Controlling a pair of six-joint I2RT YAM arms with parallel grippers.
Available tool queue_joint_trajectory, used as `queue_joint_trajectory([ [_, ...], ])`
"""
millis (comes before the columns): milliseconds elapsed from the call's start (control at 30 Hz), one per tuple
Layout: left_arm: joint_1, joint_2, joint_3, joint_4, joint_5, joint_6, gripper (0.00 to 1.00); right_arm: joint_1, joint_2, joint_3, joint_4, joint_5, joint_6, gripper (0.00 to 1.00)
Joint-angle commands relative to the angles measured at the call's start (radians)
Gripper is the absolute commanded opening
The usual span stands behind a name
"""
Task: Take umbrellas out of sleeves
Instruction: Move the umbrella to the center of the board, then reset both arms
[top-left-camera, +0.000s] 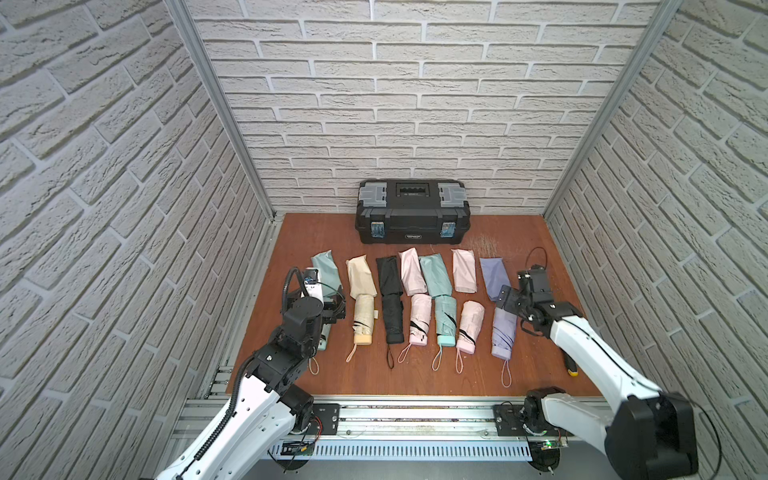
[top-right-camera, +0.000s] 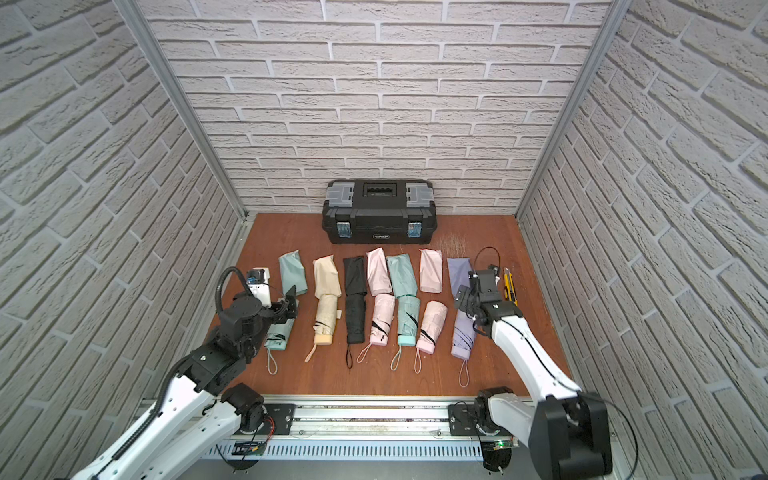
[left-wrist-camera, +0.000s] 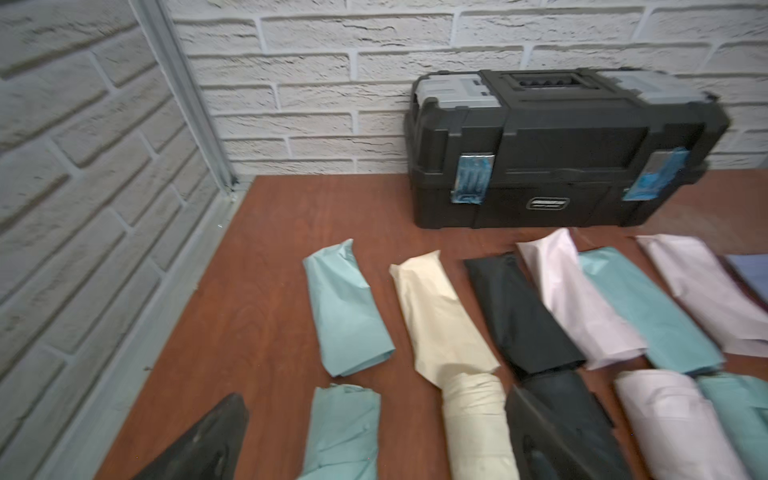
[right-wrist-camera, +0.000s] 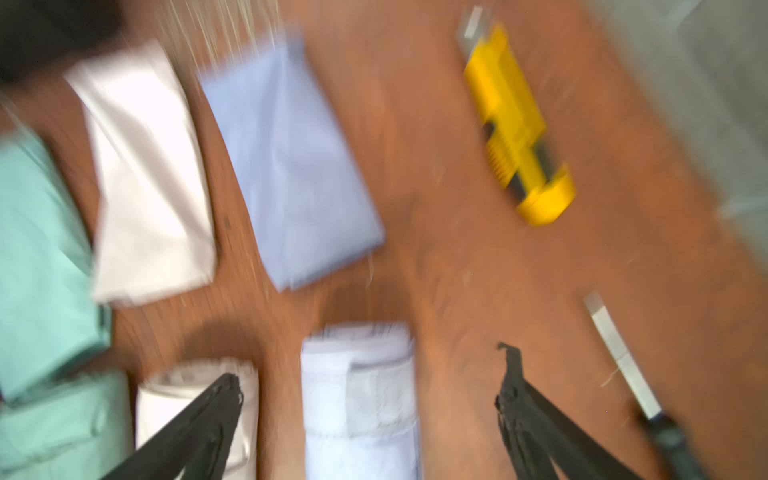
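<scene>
Several flat sleeves lie in a far row on the wooden table (top-left-camera: 415, 374), and several rolled umbrellas lie in a near row. My left gripper (left-wrist-camera: 376, 397) is open over the tip of the leftmost mint umbrella (left-wrist-camera: 345, 432), with its mint sleeve (left-wrist-camera: 345, 307) lying apart just beyond. The cream umbrella (top-left-camera: 363, 320) is out, with its tip at the near end of the cream sleeve (top-left-camera: 360, 274). At the right end my right gripper (right-wrist-camera: 370, 365) hangs open above the lavender umbrella (right-wrist-camera: 361, 399), and the lavender sleeve (right-wrist-camera: 291, 166) lies flat past it. Neither gripper holds anything.
A black toolbox (top-left-camera: 411, 210) stands against the back wall. A yellow utility knife (top-right-camera: 509, 284) lies right of the lavender sleeve, and a dark-handled tool (top-left-camera: 569, 365) lies near the right arm. Brick walls close three sides.
</scene>
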Motion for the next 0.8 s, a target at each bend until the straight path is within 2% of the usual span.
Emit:
queue_joint_trajectory([
  [0,0.088,0.032,-0.097,0.303,-0.056,0.198,0.98,-0.003,-0.001,-0.171,0.453,0.092,-0.173,0.99],
  [100,0.199,0.080,-0.202,0.489,0.071,0.234,0.98,-0.003,0.107,-0.223,0.646,0.044,-0.267,0.99],
  [267,0.316,0.147,-0.336,0.733,0.187,0.232,0.98,-0.003,0.237,-0.299,1.007,-0.052,-0.350,0.99],
  [400,0.412,0.295,-0.389,0.902,0.262,0.208,0.98,-0.003,0.348,-0.286,1.112,-0.131,-0.424,0.99],
  [500,0.462,0.486,-0.368,1.052,0.350,0.209,0.98,-0.003,0.400,-0.315,1.213,-0.163,-0.445,0.99],
  [633,0.472,0.809,-0.322,1.349,0.394,0.204,0.98,0.000,0.447,-0.277,1.183,-0.244,-0.480,0.99],
  [667,0.473,0.871,-0.305,1.390,0.404,0.202,0.98,0.000,0.482,-0.273,1.201,-0.267,-0.492,0.99],
  [733,0.479,0.937,-0.265,1.361,0.417,0.198,0.98,-0.001,0.551,-0.273,1.289,-0.258,-0.492,0.99],
  [767,0.487,0.981,-0.250,1.371,0.436,0.198,0.98,-0.001,0.537,-0.262,1.235,-0.244,-0.487,0.99],
])
